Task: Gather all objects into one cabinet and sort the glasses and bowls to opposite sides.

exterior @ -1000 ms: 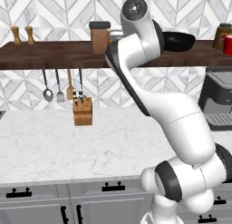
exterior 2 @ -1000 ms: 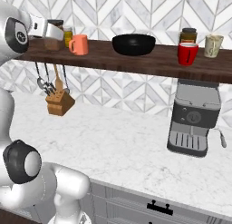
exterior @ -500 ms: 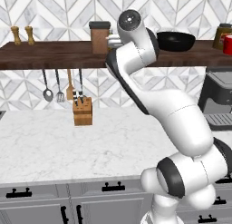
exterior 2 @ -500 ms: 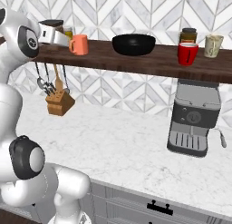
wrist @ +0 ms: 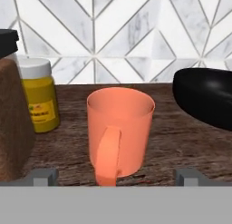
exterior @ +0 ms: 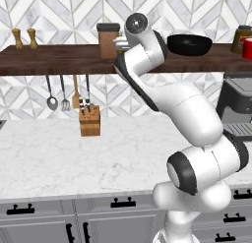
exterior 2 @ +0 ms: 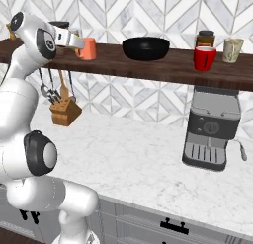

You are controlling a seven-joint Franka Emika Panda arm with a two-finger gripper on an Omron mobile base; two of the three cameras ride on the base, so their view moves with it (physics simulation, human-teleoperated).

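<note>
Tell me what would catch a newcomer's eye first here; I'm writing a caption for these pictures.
First, the white arm rearing up from the counter to the dark wooden shelf. Its open end effector faces an orange cup whose handle points back at it. Beside the cup sit a glossy black bowl on one side and a yellow jar and brown canister on the other.

Around the orange cup point(wrist: 120, 134) you've got bare wood shelf point(wrist: 181, 146) on both sides, so fingers fit there. Left of the cup, the yellow jar point(wrist: 40, 100) and brown canister point(wrist: 13, 123) crowd things; right of it sits the black bowl point(wrist: 206, 100).
</note>
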